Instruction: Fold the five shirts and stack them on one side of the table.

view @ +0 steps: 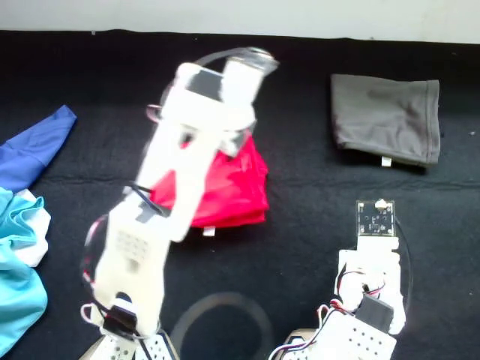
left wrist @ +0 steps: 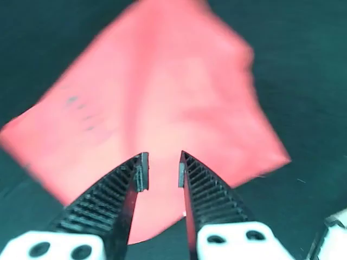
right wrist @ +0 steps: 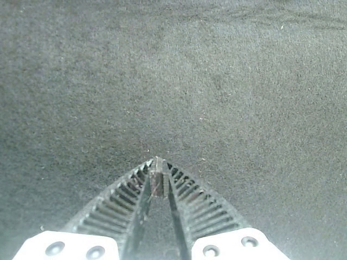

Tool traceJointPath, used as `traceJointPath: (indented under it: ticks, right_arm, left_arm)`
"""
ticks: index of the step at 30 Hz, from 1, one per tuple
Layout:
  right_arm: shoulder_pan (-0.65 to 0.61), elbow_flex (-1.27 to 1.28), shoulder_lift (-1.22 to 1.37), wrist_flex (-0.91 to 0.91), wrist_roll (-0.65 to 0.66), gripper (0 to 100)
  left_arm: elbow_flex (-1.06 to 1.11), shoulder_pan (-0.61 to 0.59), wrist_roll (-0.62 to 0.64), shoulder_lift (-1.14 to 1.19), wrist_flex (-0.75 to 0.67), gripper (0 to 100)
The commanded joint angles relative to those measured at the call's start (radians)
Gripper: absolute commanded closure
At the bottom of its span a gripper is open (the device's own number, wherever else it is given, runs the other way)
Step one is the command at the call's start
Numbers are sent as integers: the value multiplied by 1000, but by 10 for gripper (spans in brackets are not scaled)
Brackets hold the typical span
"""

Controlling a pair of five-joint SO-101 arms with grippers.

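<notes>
The red shirt [view: 244,187] lies folded near the middle of the table [view: 300,217]. The left gripper [left wrist: 162,170] hangs over it, fingers a little apart, holding nothing. The grey shirt [view: 386,120] sits folded at 2 o'clock. I think the red one goes on it next, so the gripper must pinch an edge. The blue shirt [view: 34,146] and the teal shirt [view: 15,277] wait at 9 o'clock. The right gripper [right wrist: 157,169] is pressed together

We find the red shirt [view: 241,187] partly hidden under the left arm [view: 187,169], its tip blurred. The blue shirt [view: 34,146] and teal shirt [view: 19,289] run off the edge.
</notes>
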Motion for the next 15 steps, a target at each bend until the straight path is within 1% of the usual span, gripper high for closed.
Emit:
traceJointPath:
  ticks: [1,4,7,11,15]
  right_arm:
    - [4,131,-8,-18,-12,993]
    - [4,131,-8,-18,-12,993]
    - [4,131,-8,-18,-12,993]
    - [4,131,-8,-18,-12,993]
    - [4,131,-8,-18,-12,993]
  left_arm:
    - [-5,-140,3,68,-23,892]
    - [-42,-209,3,160,-98,892]
    - [-91,-228,5,248,-153,892]
    - [-194,-251,5,326,-170,892]
    - [-317,-292,9,354,-141,892]
